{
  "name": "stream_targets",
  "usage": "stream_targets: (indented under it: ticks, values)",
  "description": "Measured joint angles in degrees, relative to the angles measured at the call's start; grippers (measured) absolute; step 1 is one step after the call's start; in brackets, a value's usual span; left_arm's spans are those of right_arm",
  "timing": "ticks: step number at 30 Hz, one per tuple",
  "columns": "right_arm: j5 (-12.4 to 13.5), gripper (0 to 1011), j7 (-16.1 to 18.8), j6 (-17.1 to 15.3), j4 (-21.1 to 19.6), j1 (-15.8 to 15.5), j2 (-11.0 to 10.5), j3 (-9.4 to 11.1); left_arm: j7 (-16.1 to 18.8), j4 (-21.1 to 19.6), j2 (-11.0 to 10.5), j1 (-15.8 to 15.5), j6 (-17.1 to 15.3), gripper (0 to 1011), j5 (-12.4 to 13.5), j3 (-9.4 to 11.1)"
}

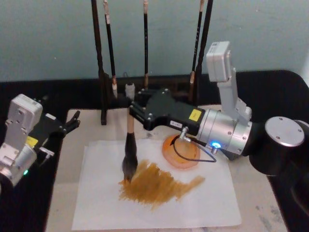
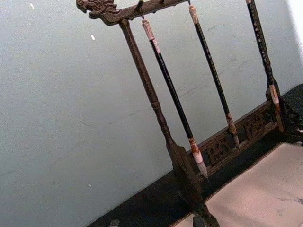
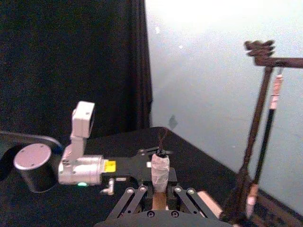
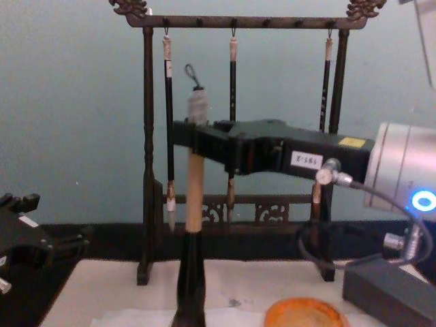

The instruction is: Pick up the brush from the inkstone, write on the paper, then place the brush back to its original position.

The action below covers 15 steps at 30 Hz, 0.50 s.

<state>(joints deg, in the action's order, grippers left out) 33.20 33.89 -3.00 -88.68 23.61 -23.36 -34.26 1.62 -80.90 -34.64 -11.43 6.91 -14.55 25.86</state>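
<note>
Head view: right gripper jaws grasping brush, bristles below jaws touching paper; left gripper parked, jaws released.

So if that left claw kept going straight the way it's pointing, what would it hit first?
Most likely the wooden rack's left post. The left gripper points toward it, and the post sits mid-frame in the left wrist view. Nothing seems to lie between them, though depth is hard to judge.
</note>
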Motion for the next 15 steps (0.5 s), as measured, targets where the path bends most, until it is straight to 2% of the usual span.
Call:
stream_targets:
  ticks: [7,15]
  values:
    - [0.2,162,1.2,-1.2,1.2,0.5,-0.1,-1.3,0.0,0.0,0.0,0.0,0.0,1010,0.0,0.0]
    - [0.2,162,-0.3,-1.4,1.8,0.2,-0.9,-0.6,0.0,0.0,0.0,0.0,0.0,1010,0.0,0.0]
